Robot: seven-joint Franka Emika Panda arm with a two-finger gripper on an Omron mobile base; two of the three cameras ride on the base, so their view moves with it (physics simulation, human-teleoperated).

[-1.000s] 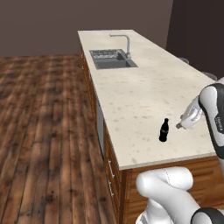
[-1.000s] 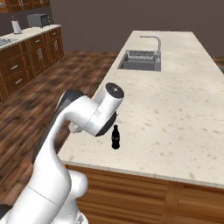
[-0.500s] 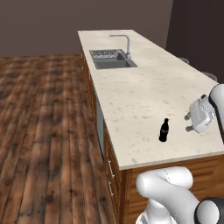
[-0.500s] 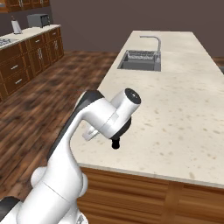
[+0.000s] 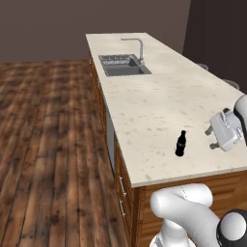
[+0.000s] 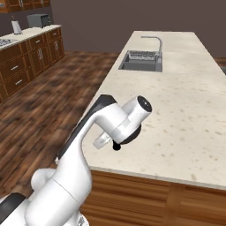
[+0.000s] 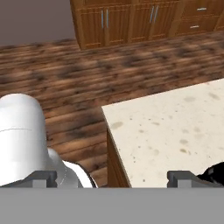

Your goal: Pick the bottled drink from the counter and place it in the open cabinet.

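Note:
The bottled drink (image 5: pixel 180 144), small and nearly black, stands upright on the beige speckled counter (image 5: pixel 159 101) near its front edge. My gripper (image 5: pixel 212 138) hangs just right of the bottle at about its height, open, with both fingers pointing toward it and nothing between them. In the right base view my forearm covers the bottle, and only its dark base (image 6: pixel 116 146) shows. In the hand view the gripper (image 7: pixel 113 177) is open over the counter's corner (image 7: pixel 166 131), and the dark bottle (image 7: pixel 214 173) sits at the lower right, outside the right fingertip. The open cabinet is out of view.
A steel sink (image 5: pixel 123 65) with a faucet (image 5: pixel 140 48) is set into the far end of the counter. Wooden floor (image 5: pixel 48 144) runs along its left side. Lower cupboards with metal handles (image 7: pixel 127 22) stand at left, with a microwave (image 6: pixel 37 20) on top.
My hand has drawn back a little to the right of the bottle and turned its fingers toward it. In the right base view my forearm has swung across and now covers the bottle.

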